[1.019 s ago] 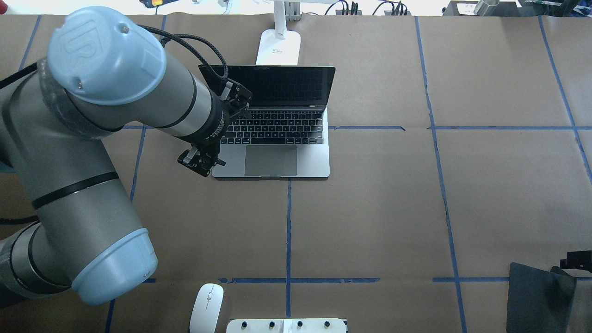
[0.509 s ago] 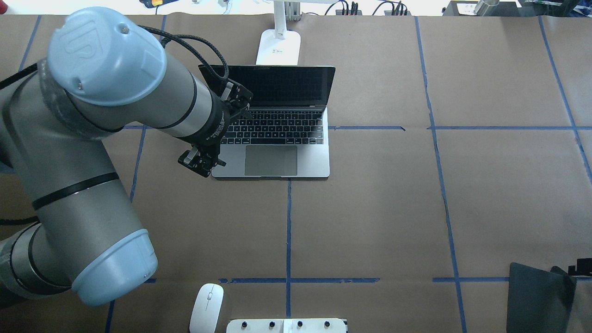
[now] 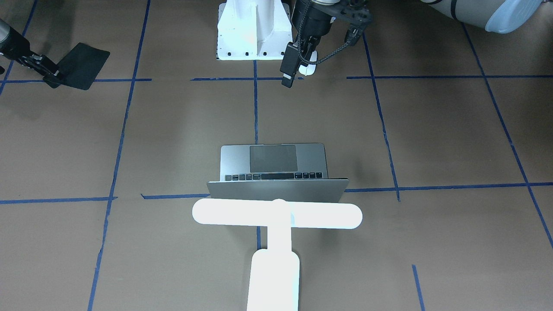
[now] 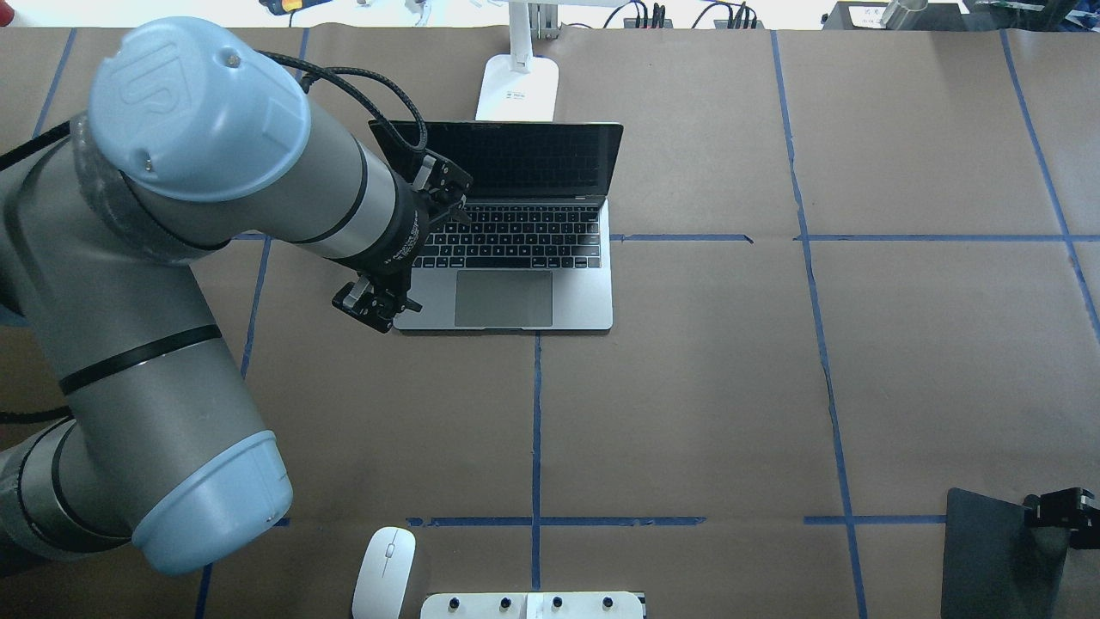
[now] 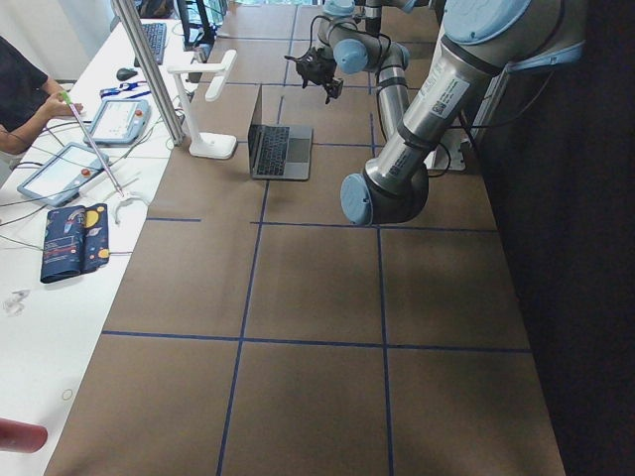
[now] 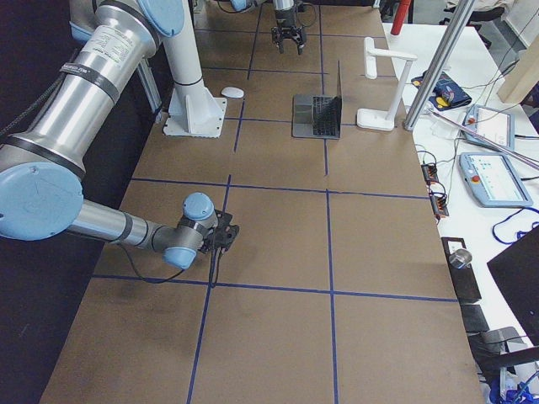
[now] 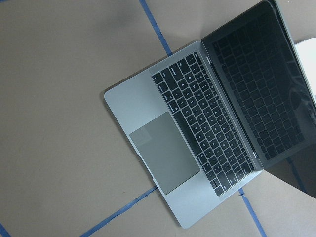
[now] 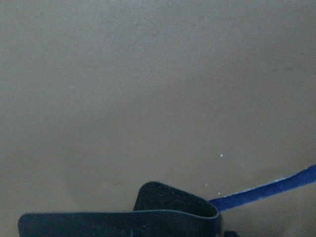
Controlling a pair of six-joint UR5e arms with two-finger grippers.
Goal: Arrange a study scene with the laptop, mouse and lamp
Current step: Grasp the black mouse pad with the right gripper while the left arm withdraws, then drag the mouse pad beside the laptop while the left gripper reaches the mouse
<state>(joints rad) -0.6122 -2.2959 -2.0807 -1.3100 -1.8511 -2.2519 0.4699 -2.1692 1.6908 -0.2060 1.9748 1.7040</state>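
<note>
The silver-grey laptop stands open mid-table, its dark screen facing the robot, and it fills the left wrist view. Directly behind the laptop is the white lamp, with its bar over the lid. The white mouse lies near the robot's pedestal. My left gripper hangs high above the table beside the laptop's front left corner; it looks open and holds nothing. My right gripper is low at the table's near right corner, closing on the edge of a flat black pad, which curls up in the right wrist view.
The white bolted pedestal stands at the robot's edge beside the mouse. Blue tape lines grid the brown table. Past the far edge are a metal pole, touch panels and a person.
My right gripper has slid down and left in the overhead view, further onto the black pad's right edge. The left arm has barely shifted.
</note>
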